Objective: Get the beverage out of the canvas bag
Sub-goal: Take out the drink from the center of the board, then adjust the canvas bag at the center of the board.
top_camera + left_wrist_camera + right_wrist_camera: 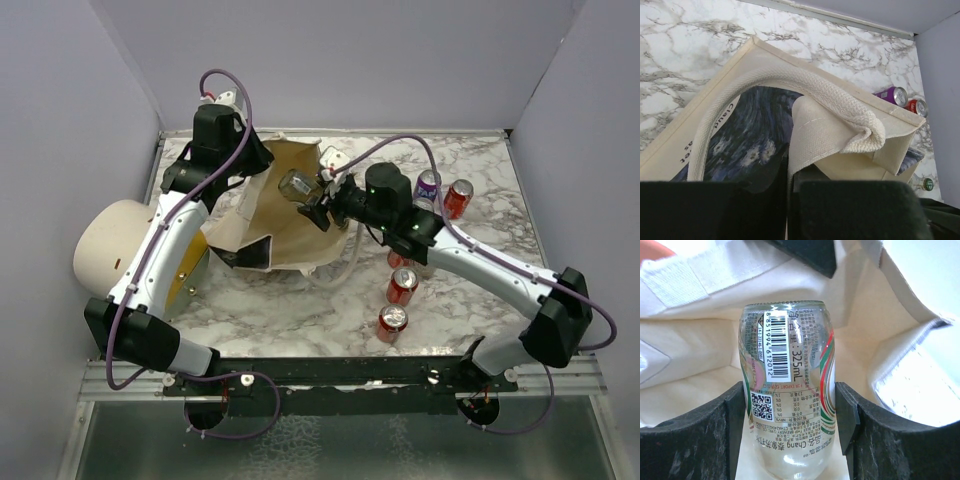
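**Lifting a glass bottle from the tote's mouth**

Gripping the clear bottle [787,385] across its labelled body, the right gripper [790,412] has its jaws partly apart. Both black pads press the sides of the bottle, whose base points away from the wrist. From above, the bottle sits at the open mouth of the canvas bag [295,240], with cream cloth on every side of it. I cannot tell whether it is fully clear of the rim.

The left gripper [790,200] is pinched tight on a fold of the bag's cloth just below the loop handle [830,97], and appears to be holding the opening up.

The bottle looks like rigid, smooth glass, so it is likely slippery, breakable and fairly heavy if full. The wide mid-body is probably the safest hold, since the tapering neck would give less purchase. The bag is soft and floppy and would likely drag along unless pinned.

Several cans [402,285] stand on the marble table [300,325] to the right of the bag.
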Controlling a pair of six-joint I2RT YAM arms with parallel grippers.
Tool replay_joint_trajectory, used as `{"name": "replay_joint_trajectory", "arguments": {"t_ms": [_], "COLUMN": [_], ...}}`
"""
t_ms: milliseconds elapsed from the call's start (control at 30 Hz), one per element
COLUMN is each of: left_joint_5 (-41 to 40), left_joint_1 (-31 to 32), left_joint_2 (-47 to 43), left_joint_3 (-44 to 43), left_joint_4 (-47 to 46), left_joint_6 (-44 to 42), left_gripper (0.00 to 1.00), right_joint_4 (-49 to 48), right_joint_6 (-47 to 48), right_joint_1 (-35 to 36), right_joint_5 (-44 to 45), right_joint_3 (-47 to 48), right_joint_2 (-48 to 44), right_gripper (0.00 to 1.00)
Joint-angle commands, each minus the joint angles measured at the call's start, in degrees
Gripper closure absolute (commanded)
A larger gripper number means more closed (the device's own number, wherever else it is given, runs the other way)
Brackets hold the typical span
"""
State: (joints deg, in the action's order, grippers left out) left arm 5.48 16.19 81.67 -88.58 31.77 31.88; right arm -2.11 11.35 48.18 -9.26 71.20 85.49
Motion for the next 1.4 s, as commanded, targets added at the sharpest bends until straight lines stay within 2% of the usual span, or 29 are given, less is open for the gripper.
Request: {"name": "replay_joint_trajectory", "arguments": {"t_ms": [0,100,200,533,567,600,733,900,933,1033,1233,1367], "left_joint_5": [-4.43,-5.78,-5.95,-5.42,-5.53,-5.79,-6.81,-3.0,-2.05,1.95,12.18,13.23], "left_joint_1": [-0.49,-0.48,-0.53,-0.56,-0.54,-0.52,-0.53,-0.49,-0.46,-0.61,-0.58,-0.57], "left_joint_2": [-1.18,-1.0,-0.53,1.01,0.99,0.87,0.72,0.31,0.13,-0.24,-0.67,-2.15], "left_joint_3": [0.48,0.22,0.19,-0.58,-0.36,-0.23,-2.06,-5.72,-6.39,-8.88,-12.12,-9.99], "left_joint_4": [0.39,0.11,-1.37,-1.35,-1.28,-1.16,-0.27,-1.51,-1.51,-0.76,-0.23,-2.21], "left_joint_6": [0.52,-0.04,-0.06,-0.63,-1.0,-1.52,-3.78,-7.4,-7.76,-9.39,-10.89,-8.58], "left_gripper": [0.87,0.81,0.8,0.8,0.8,0.75,0.43,0.08,0.05,0.03,0.03,0.04], "right_joint_4": [1.87,11.14,19.96,36.25,38.04,39.35,36.62,30.3,28.66,23.94,22.86,21.57], "right_joint_6": [-7.43,-13.22,-15.96,-18.99,-19.48,-19.71,-18.37,-17.73,-17.72,-16.81,-15.69,-15.51], "right_joint_1": [0.07,0.07,0.07,-0.61,-0.64,-0.64,-0.63,-0.63,-0.68,-0.63,-0.72,-1.32], "right_joint_5": [6.49,10.92,13.6,17.76,18.66,19.19,17.94,15.23,14.65,12.01,11.62,12.4], "right_joint_3": [3.85,8.97,14.94,24.75,25.27,25.2,22.34,23.96,24.24,24.78,30.26,29.99], "right_joint_2": [-8.05,-7.7,-6.22,-6.52,-6.79,-7.28,-9.0,-4.79,-3.94,-1.11,5.58,6.44], "right_gripper": [0.98,0.98,0.98,0.98,0.98,0.98,0.98,0.98,0.98,0.98,0.98,0.98]}}
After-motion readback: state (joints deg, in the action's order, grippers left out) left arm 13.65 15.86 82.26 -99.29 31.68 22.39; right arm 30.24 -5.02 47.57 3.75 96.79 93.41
